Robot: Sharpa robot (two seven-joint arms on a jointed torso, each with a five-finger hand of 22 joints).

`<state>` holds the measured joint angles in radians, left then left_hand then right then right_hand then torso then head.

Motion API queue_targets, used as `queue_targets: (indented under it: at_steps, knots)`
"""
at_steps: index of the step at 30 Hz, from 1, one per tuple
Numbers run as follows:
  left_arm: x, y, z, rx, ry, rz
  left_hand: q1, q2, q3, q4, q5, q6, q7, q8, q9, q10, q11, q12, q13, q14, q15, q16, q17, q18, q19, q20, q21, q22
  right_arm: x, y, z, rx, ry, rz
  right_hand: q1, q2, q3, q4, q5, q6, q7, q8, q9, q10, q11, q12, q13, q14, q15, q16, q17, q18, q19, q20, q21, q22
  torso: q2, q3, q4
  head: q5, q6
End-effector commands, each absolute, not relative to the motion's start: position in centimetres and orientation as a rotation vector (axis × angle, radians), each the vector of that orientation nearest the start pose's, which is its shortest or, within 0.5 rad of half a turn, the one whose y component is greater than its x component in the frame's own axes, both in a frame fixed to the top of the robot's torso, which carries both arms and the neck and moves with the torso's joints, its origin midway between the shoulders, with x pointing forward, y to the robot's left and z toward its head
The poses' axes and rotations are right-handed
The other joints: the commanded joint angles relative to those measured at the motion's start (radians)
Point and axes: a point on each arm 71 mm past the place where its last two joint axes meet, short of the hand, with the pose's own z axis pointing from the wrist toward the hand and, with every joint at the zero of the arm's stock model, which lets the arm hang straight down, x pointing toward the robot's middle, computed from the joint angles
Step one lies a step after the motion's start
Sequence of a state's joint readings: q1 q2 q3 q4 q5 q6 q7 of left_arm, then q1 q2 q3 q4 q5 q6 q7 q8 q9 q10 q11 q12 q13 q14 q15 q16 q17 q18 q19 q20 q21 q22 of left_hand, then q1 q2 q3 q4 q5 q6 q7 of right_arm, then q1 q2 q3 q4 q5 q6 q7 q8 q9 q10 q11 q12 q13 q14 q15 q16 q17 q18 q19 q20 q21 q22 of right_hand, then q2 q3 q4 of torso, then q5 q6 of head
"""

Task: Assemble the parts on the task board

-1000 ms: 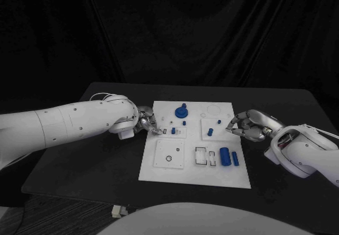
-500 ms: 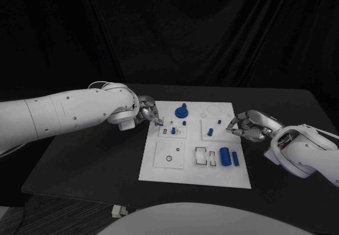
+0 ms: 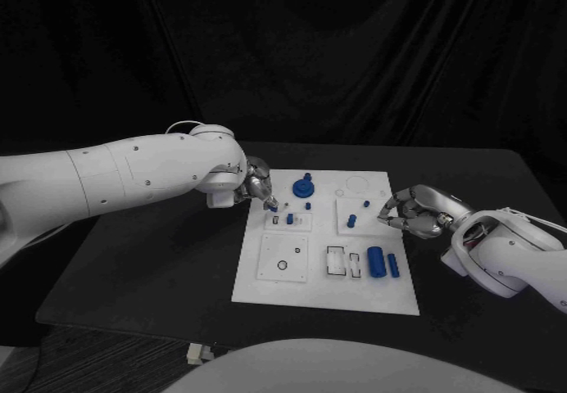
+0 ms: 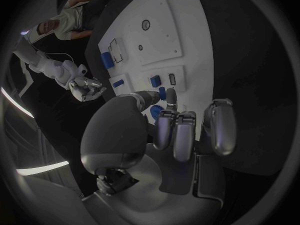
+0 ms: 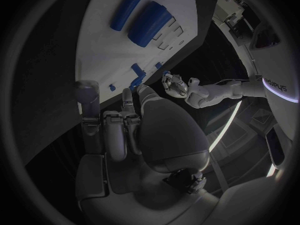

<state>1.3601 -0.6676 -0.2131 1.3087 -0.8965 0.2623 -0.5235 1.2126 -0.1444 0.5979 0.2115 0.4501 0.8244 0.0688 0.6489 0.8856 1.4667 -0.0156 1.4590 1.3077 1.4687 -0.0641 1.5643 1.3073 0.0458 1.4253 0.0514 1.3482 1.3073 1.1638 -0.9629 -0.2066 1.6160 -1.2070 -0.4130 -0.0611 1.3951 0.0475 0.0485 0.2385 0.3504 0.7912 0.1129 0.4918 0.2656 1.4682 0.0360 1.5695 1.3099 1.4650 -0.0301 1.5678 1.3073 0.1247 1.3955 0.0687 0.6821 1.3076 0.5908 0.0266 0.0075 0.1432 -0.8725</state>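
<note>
left robot hand [image 3: 258, 190] and right robot hand [image 3: 410, 211] both hover with fingers curled.

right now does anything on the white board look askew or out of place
Nothing stands out. The white task board lies flat and square on the black table; the two blue cylinders lie side by side near its right edge, and the blue round knob stands upright.

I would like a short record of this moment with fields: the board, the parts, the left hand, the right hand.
board: white task board in the middle of the black table
parts: blue round part at the far end; large blue cylinder and a thinner blue bar near the right edge
left hand: left hand over the board's far left corner; it holds a small blue part between its fingertips
right hand: right hand at the board's right edge, fingers curled
</note>
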Motion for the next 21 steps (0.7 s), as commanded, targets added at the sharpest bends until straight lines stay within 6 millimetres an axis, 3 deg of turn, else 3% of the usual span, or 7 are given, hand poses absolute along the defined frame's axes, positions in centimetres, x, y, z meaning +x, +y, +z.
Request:
queue_targets:
  at_steps: [1,2,4,9,21]
  knots:
    - [51.1,19.6,-22.5,-0.167,2.539,-0.262,-0.009,0.000,0.166,-0.179,0.033,-0.007,-0.002,0.009,0.007,0.033,0.003,0.004,0.186,0.101,0.001,0.005,0.262,0.009,0.009,-0.002,0.005,0.192,43.3,-23.7,-25.1,0.103,1.860,0.703,0.009,-0.001,0.005,-0.001,0.005,-0.003,-0.005,0.004,0.000,0.103,-0.005,0.001,0.261,0.106,-0.006,0.003,0.263,0.014,-0.007,0.000,-0.006,0.076,0.000,0.0000,-0.0014,0.001,0.000]
    - [51.1,19.3,-22.5,-0.158,2.539,-0.239,-0.016,0.001,0.150,-0.185,0.086,-0.009,-0.004,0.021,0.013,0.041,0.000,0.014,0.192,0.102,-0.002,0.006,0.263,0.007,0.017,-0.005,0.015,0.194,43.3,-23.7,-25.1,0.102,1.862,0.702,0.009,-0.001,0.005,-0.001,0.006,-0.003,-0.005,0.005,0.000,0.103,-0.005,0.001,0.261,0.105,-0.006,0.002,0.263,0.014,-0.008,0.000,-0.009,0.075,0.000,-0.0003,-0.0003,0.000,0.000]
    - [51.1,18.8,-22.5,-0.138,2.541,-0.205,-0.020,0.009,0.120,-0.192,0.129,-0.013,-0.006,0.027,0.015,0.048,-0.004,0.021,0.197,0.102,-0.006,0.006,0.263,0.006,0.023,-0.008,0.021,0.196,43.3,-23.7,-25.2,0.102,1.864,0.703,0.009,-0.002,0.005,-0.001,0.007,-0.003,-0.005,0.005,0.000,0.103,-0.005,0.001,0.261,0.105,-0.006,0.001,0.261,0.014,-0.009,0.000,-0.012,0.074,0.002,-0.0005,0.0005,0.000,0.000]
    - [51.1,18.1,-22.5,-0.112,2.541,-0.161,-0.015,0.023,0.076,-0.200,0.148,-0.011,-0.008,0.017,0.002,0.051,-0.006,0.023,0.198,0.102,-0.009,0.006,0.263,0.005,0.025,-0.012,0.021,0.195,43.3,-23.6,-25.2,0.101,1.865,0.704,0.010,-0.002,0.006,-0.001,0.007,-0.003,-0.005,0.005,0.000,0.103,-0.005,0.001,0.261,0.105,-0.006,0.001,0.260,0.015,-0.010,0.001,-0.017,0.073,0.004,-0.0006,0.0019,0.002,0.000]
    - [51.0,16.7,-22.6,-0.054,2.490,-0.148,0.000,0.043,0.026,-0.209,0.149,-0.006,-0.007,-0.006,-0.025,0.052,-0.005,0.023,0.197,0.102,-0.009,0.006,0.263,0.005,0.027,-0.012,0.019,0.195,43.3,-23.5,-25.2,0.100,1.864,0.705,0.010,-0.003,0.006,-0.002,0.009,-0.003,-0.005,0.005,0.000,0.103,-0.005,0.001,0.261,0.103,-0.006,-0.002,0.257,0.016,-0.012,0.001,-0.025,0.071,0.002,-0.0004,0.0008,0.004,0.000]
